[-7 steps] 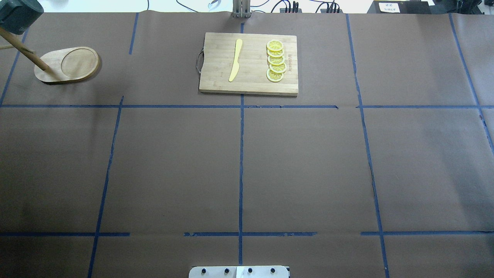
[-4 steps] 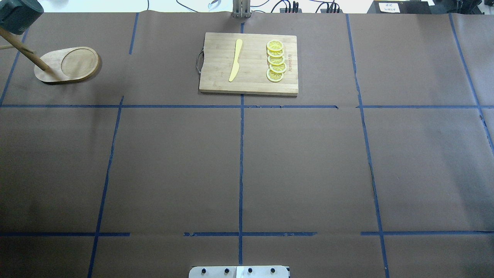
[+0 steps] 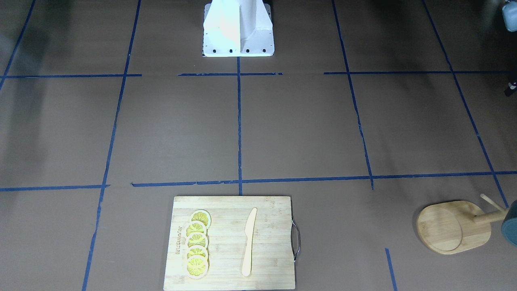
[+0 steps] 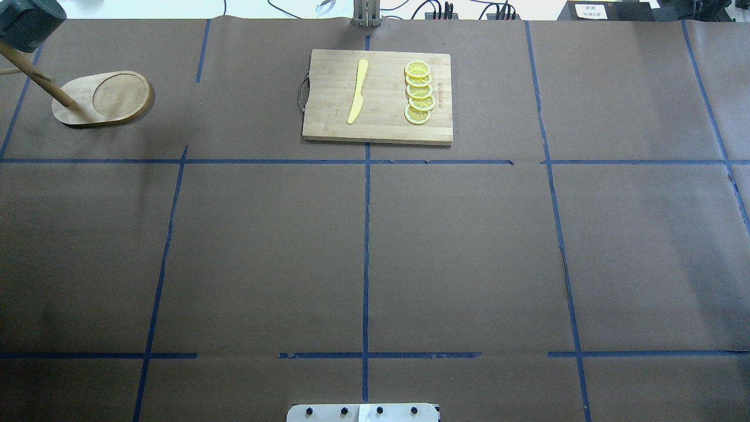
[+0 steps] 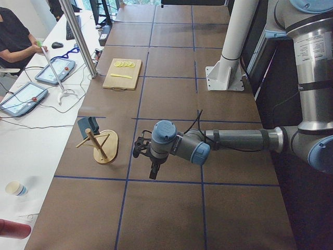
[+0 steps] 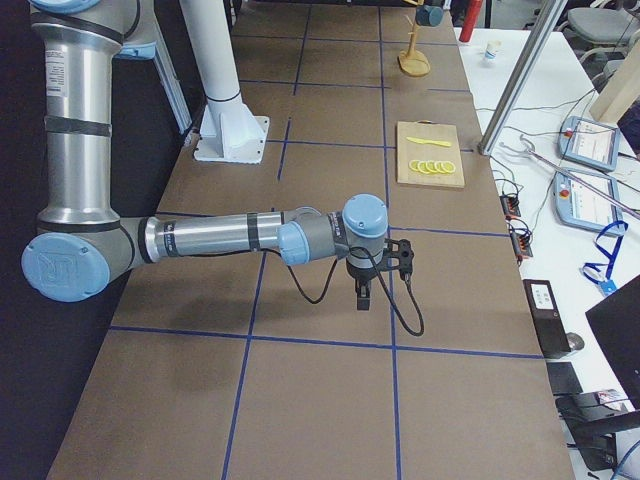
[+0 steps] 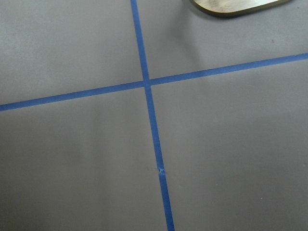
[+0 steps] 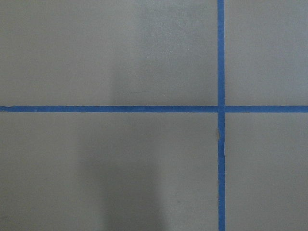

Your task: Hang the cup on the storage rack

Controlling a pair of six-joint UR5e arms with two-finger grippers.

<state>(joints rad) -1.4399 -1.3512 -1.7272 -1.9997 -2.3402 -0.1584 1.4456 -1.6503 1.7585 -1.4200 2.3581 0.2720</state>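
Bench (image 4: 469,264) covered in brown paper and divided by blue tape lines (image 4: 365,246), with the robot's base (image 3: 238,28) at one long edge. The rack (image 4: 102,97) stands at the far corner on the robot's left, its oval base flat on the paper and its post rising towards that corner. The cup (image 4: 23,23) is off the bench, up at the top of the post among the pegs and hanging to one side of it; which peg carries it, and how the handle sits, cannot be told. Compared with the overhead views of a second ago, cup and rack keep the same place, any shift of the cup being too slight to judge, and no arm enters that view then or now. The board (image 4: 378,126), at the middle of the far edge, carries a yellow knife (image 4: 358,91) and, beside it and apart, a row of overlapping lemon slices (image 4: 419,92); all three lie as before. The left gripper (image 5: 152,174) points down above bare paper near the rack and apart from it, and the left wrist view catches the rim of the rack's base. The right gripper (image 6: 362,298) points down over the opposite half, well apart from every object. Both show only in the side views, so whether their jaws are spread or pressed together cannot be told.
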